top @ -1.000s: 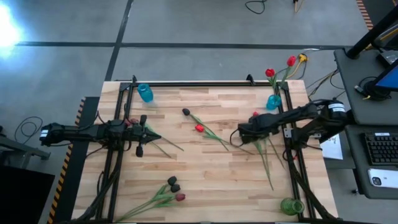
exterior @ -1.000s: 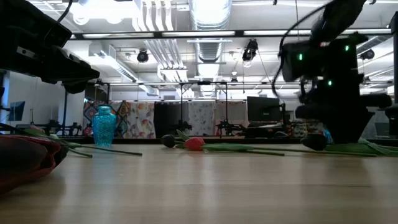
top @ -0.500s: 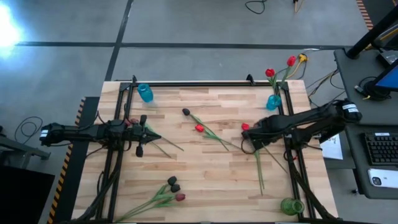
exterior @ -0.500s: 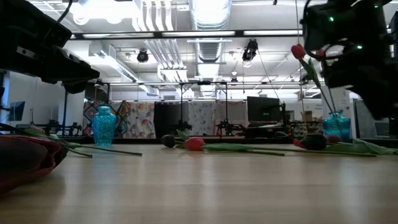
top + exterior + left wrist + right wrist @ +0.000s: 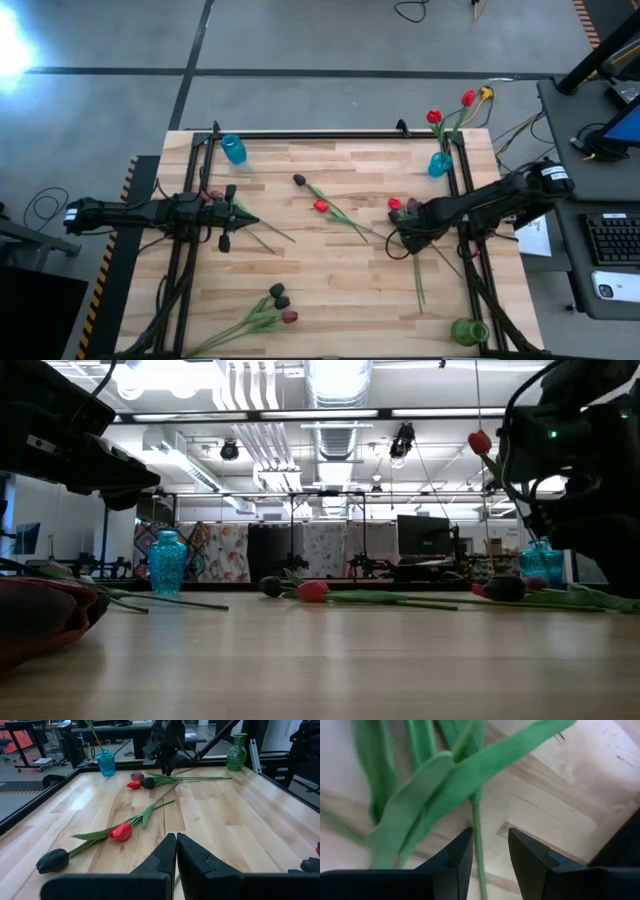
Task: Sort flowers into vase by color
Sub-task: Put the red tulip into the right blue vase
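A keyboard (image 5: pixel 612 238) (beside the table (image 5: pixel 330 290)) sits on a desk.

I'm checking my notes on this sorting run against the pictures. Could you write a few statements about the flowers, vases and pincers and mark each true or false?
1. The right pincer holds a red tulip by its stem, lifted off the table. True.
2. The left pincer is wide open. False: its fingers are shut together, holding nothing.
3. The blue vase on the right side of the table already has red flowers in it. True.
4. The green vase is full of flowers. False: no flowers show in it.
5. A cluster of dark and red tulips lies near the front edge of the table. True.
6. The other blue vase, at the left rear, holds black tulips. False: it looks empty.
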`<action>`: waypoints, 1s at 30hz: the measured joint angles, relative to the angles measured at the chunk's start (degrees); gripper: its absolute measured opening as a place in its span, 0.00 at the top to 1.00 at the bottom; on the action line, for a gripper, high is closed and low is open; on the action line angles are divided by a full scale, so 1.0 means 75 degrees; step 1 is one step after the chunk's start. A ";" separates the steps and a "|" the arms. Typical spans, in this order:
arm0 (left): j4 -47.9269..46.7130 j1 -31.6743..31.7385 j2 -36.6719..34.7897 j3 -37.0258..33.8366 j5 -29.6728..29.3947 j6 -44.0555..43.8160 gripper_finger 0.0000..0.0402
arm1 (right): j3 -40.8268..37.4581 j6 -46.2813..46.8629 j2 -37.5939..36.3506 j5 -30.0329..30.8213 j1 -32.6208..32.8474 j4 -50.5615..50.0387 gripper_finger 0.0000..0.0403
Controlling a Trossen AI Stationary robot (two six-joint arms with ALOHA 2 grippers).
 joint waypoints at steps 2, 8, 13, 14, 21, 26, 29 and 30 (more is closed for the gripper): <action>-0.0006 0.0000 0.0002 0.0000 0.0000 0.0001 1.00 | -0.0023 -0.0033 0.0114 0.0000 0.0000 0.0138 0.71; -0.0003 0.0000 0.0012 0.0000 0.0000 -0.0001 1.00 | -0.0054 -0.0273 0.0386 0.0058 0.0000 0.0286 0.78; -0.0002 0.0000 0.0018 0.0001 0.0000 0.0001 1.00 | -0.0105 -0.0287 0.0425 0.0052 0.0003 0.0423 0.95; -0.0002 0.0000 0.0023 0.0000 0.0000 -0.0001 1.00 | -0.0068 -0.0293 0.0422 0.0052 0.0003 0.0399 0.96; -0.0004 -0.0002 0.0029 0.0000 0.0003 0.0000 1.00 | 0.1307 -0.0065 0.0384 0.1138 0.0080 -0.1876 0.98; 0.0003 0.0001 0.0046 0.0000 -0.0003 -0.0001 1.00 | 0.2308 -0.1015 0.0397 0.2616 0.0406 -0.1965 0.98; -0.0001 -0.0002 0.0046 0.0000 -0.0003 -0.0001 1.00 | 0.2614 -0.1752 0.0548 0.3352 0.0668 -0.1977 0.98; -0.0001 -0.0001 0.0044 0.0000 -0.0003 -0.0001 1.00 | 0.2688 -0.2033 0.0640 0.3655 0.0786 -0.1964 0.98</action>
